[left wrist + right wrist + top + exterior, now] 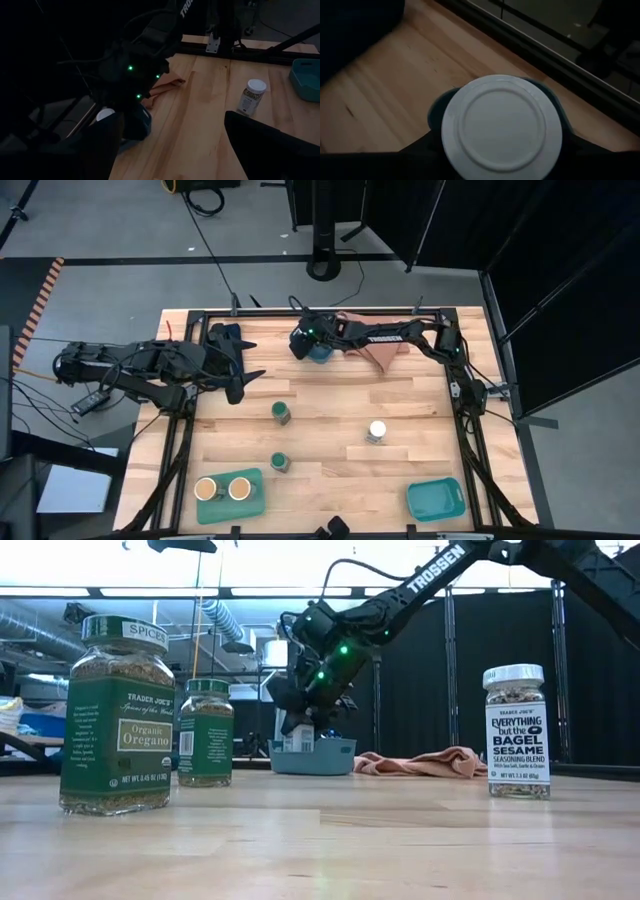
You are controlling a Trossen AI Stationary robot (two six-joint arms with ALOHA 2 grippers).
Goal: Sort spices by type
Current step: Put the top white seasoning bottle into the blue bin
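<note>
My right gripper [312, 348] reaches along the table's far edge and is shut on a white-lidded spice jar [502, 125] over a teal tray [335, 758]. The jar's lower end dips behind the tray's wall [298, 740]. A second white-lidded jar [376, 431] stands right of the table's middle. Two green-lidded jars [282, 413] [280, 463] stand left of the middle. Two tan-lidded jars [208, 489] [239, 489] sit in a teal tray [252, 505] at the near left. My left gripper [240, 365] hangs open above the far left, touching nothing. My right gripper pinches the white-lidded jar's body just under the lid [445, 145] between its two fingers, one on each side. The fingers slant down from the table's right side. The jar stays upright inside the tray's rim; the tray's wall hides whether its bottom rests there.
A pinkish cloth [385, 350] lies bunched at the far edge, right of the tray under my right arm. Another teal tray [436, 500] sits at the near right corner. Black frame rails [465, 420] run along the table's sides. Bare wood lies between the jars.
</note>
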